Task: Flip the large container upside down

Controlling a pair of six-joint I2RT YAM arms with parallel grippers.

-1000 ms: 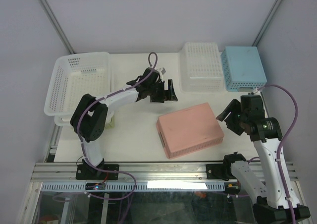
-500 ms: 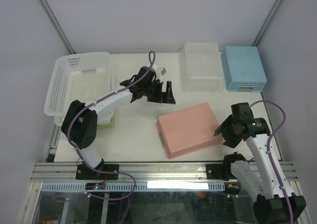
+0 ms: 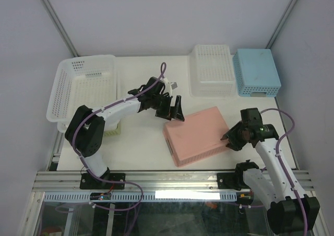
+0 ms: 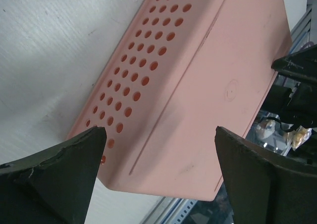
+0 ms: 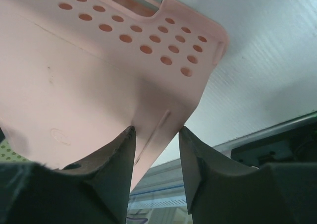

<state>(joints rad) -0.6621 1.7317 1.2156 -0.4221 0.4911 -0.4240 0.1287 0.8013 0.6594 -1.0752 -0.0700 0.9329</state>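
Your left claw (image 3: 175, 113) gapes wide, right claw (image 3: 227, 139) unclear; large container (image 3: 60, 90), close to both, looks light and flexy, so pinch its rim.

walls (image 3: 167, 16): pale grey, plain | table (image 3: 141, 142): white (ribbed surface) | near edge: aluminium rail (image 3: 172, 179) | light: even

No legible text anywhere; grey strip (image 3: 93, 74) in left white container (image 3: 78, 65) unreadable
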